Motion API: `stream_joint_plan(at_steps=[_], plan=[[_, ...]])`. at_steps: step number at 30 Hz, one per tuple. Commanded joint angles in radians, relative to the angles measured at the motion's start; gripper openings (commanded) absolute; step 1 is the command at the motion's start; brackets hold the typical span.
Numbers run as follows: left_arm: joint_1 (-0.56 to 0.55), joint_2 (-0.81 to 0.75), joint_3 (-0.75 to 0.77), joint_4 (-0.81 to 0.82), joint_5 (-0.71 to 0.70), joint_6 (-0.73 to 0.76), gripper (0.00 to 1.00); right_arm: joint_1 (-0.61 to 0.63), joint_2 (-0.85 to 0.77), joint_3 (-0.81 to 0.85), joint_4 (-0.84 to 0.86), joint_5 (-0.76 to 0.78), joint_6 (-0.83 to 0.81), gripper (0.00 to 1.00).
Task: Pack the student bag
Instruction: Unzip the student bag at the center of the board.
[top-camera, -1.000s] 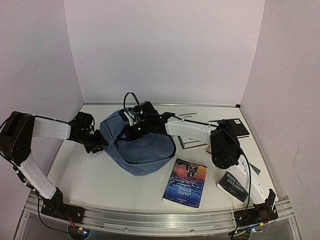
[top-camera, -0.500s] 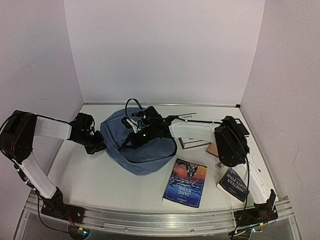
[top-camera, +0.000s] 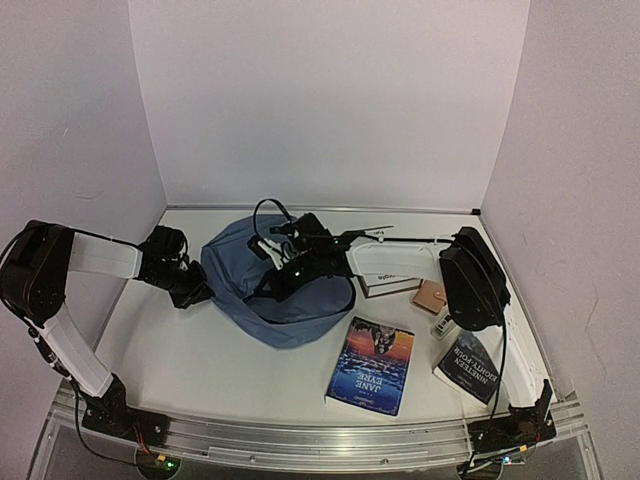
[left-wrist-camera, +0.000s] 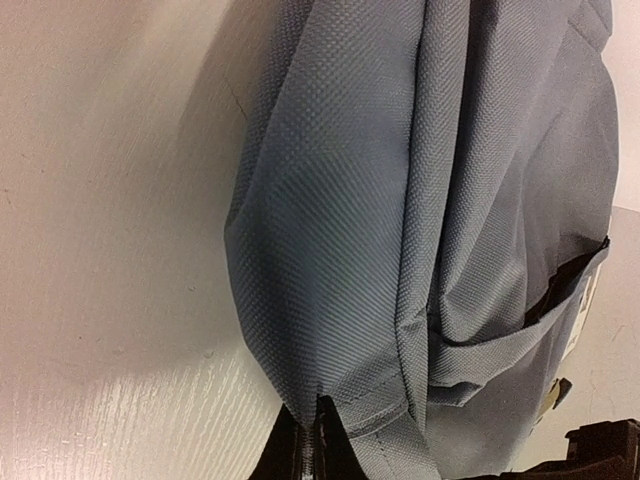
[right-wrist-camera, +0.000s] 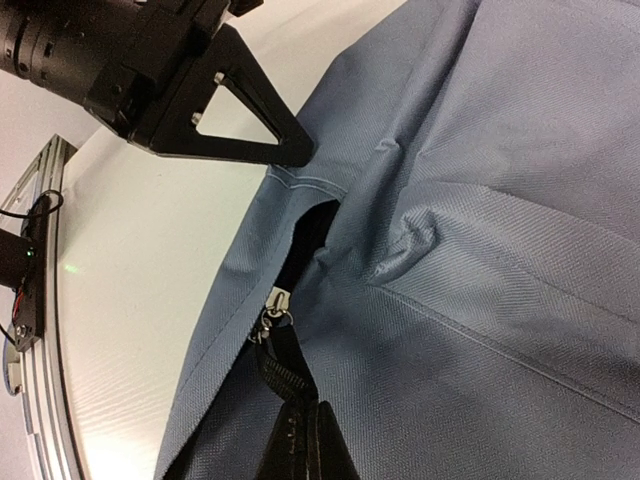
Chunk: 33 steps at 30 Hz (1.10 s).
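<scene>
Top external view puts the student bag left of centre on the table, lying flat as a slate-blue dome. Its zipper has only a short dark gap opened so far.

At the bag's nine o'clock edge, the left gripper has its fingers clenched on a fold of fabric at the seam. This probably anchors the soft shell so it cannot slide or bunch.

From three o'clock, the right arm reaches across the dome. The right gripper is pinched tight on the black pull strap, which hangs from the metal slider. I judge the step in hand to be unzipping the main compartment, with one arm bracing while the other draws the slider along.

Farther out, a Jane Eyre paperback lies at five o'clock. A Nineteen Eighty-Four book lies near four o'clock by the right arm's base, and a third book sits at three o'clock, partly under that arm. All are outside the bag, so packing has not yet begun.
</scene>
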Motion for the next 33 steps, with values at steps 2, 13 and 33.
stream_joint_plan(at_steps=[2, 13, 33], plan=[[0.031, 0.001, -0.029, -0.012, -0.106, -0.004, 0.0, -0.057, -0.111, 0.048, -0.039, -0.103, -0.034, 0.0], [0.066, 0.027, 0.011, -0.002, -0.074, 0.0, 0.0, 0.015, -0.175, -0.059, -0.202, -0.292, -0.268, 0.0], [0.165, 0.133, 0.084, 0.038, 0.063, 0.055, 0.03, 0.204, -0.023, -0.179, -0.245, 0.212, -0.467, 0.0]])
